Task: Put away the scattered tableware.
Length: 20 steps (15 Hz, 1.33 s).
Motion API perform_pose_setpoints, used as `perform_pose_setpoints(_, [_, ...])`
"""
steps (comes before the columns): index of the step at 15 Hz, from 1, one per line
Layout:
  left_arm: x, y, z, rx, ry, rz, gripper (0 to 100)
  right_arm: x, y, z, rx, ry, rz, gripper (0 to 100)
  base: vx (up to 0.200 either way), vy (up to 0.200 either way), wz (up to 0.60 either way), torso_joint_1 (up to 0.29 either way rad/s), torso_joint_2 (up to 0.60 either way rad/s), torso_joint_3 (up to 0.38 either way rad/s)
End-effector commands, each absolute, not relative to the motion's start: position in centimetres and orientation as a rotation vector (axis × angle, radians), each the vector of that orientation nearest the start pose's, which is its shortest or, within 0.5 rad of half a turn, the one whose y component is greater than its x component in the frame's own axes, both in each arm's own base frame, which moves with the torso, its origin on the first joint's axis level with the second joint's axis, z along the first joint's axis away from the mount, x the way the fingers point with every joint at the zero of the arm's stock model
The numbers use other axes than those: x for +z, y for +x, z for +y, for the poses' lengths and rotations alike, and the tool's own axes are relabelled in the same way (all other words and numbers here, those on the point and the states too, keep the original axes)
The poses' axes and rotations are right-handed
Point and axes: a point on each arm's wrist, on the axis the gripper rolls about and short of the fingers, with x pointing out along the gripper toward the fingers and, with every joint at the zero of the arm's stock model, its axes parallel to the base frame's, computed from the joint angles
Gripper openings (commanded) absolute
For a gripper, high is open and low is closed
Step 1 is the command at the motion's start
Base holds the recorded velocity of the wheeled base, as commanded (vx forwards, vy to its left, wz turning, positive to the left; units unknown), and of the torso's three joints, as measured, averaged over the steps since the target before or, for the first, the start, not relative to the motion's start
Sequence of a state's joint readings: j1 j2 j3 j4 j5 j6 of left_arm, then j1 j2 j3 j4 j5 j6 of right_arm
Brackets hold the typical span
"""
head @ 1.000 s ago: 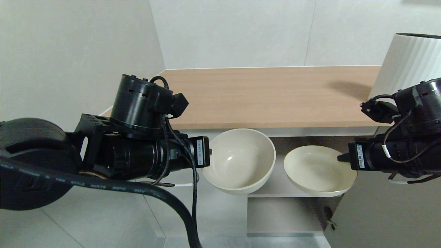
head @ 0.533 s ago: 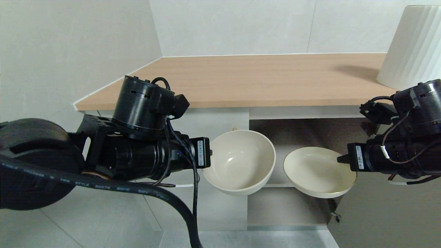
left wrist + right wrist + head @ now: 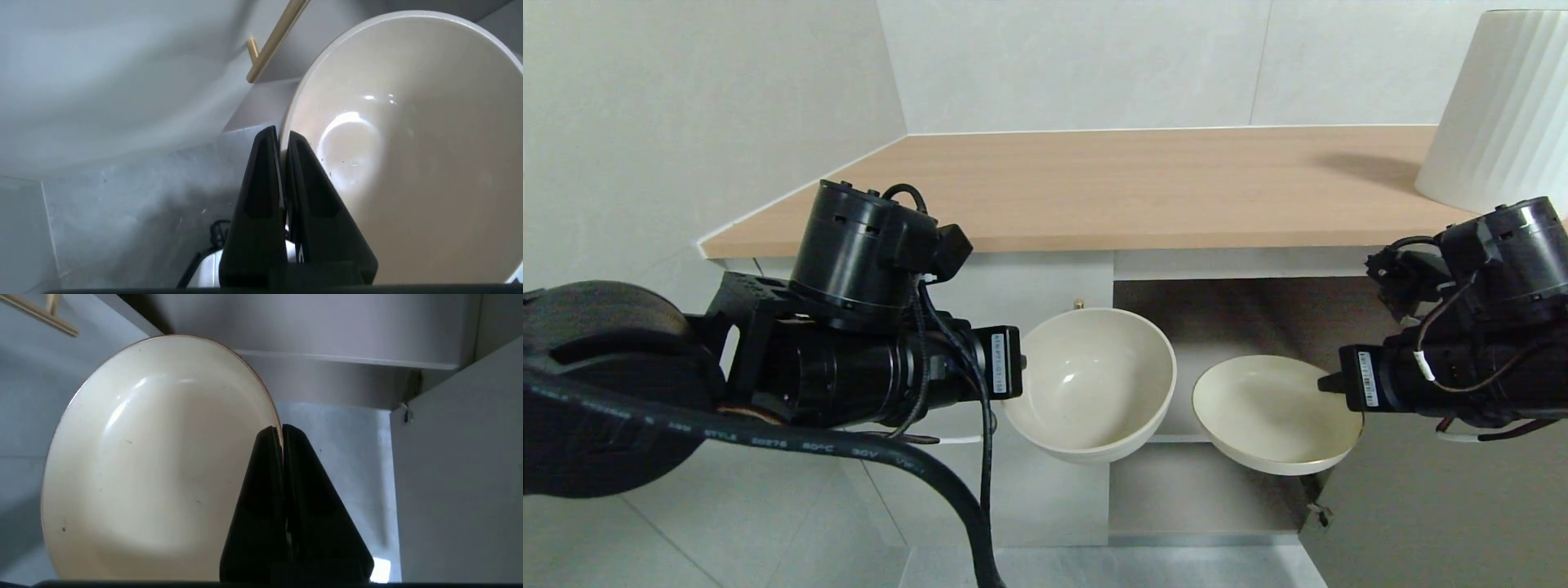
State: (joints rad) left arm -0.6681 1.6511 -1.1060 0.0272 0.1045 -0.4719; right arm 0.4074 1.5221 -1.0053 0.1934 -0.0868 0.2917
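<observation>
The left claw (image 3: 1022, 360) is clenched on the rim of the deep bowl (image 3: 1092, 377), its fingers pinching the wall edge-on. The right claw (image 3: 1328, 380) grips the rim of the shallow bowl (image 3: 1270, 412) the same way. Both dishes hang in the air under the desk (image 3: 1160, 188) and in front of the open cupboard (image 3: 1250, 310). The shallow one sits before the opening, and the deep one straddles the edge of the closed door (image 3: 1045, 286) beside it. The bowls are near each other but apart.

A rim pinch resists twisting poorly, so I judge the carry should be slow and level. The shallow bowl looks better lined up to go in first, which would leave the other room to follow. Each should be lowered until its base sits on the shelf (image 3: 1176, 438) before the fingers loosen. The desk's front edge above needs minding.

Both forearms lie roughly level, reaching inward from either side, with the wrists at about the height of the opening.
</observation>
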Motion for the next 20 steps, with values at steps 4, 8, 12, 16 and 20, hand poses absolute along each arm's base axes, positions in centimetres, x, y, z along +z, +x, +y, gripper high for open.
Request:
perform_pose_setpoints(4, [20.9,24.0,-18.8,-0.401,-0.217,0.678,0,16.4,26.6,11.4,0.181,0.04,0.885,0,0.0,0.0,0.0,0.0,0.0,0.0])
perform_pose_setpoints(8, [20.8,23.9,-18.9,-0.404,-0.214,0.679,0,10.0,30.9,13.2,0.151,0.047,0.93,0,0.0,0.0,0.0,0.0,0.0,0.0])
perform_pose_setpoints(12, [20.4,23.8,-19.3,-0.411,-0.205,0.693,0,3.6,34.7,14.2,0.005,0.1,0.839,0,0.0,0.0,0.0,0.0,0.0,0.0])
perform_pose_setpoints(16, [20.3,23.9,-19.4,-0.411,-0.203,0.696,0,0.6,37.5,13.0,-0.054,0.169,0.727,0,0.0,0.0,0.0,0.0,0.0,0.0])
perform_pose_setpoints(20, [20.0,24.0,-19.5,-0.4,-0.197,0.701,0,-1.0,39.3,12.6,-0.118,0.166,0.684,0,0.0,0.0,0.0,0.0,0.0,0.0])
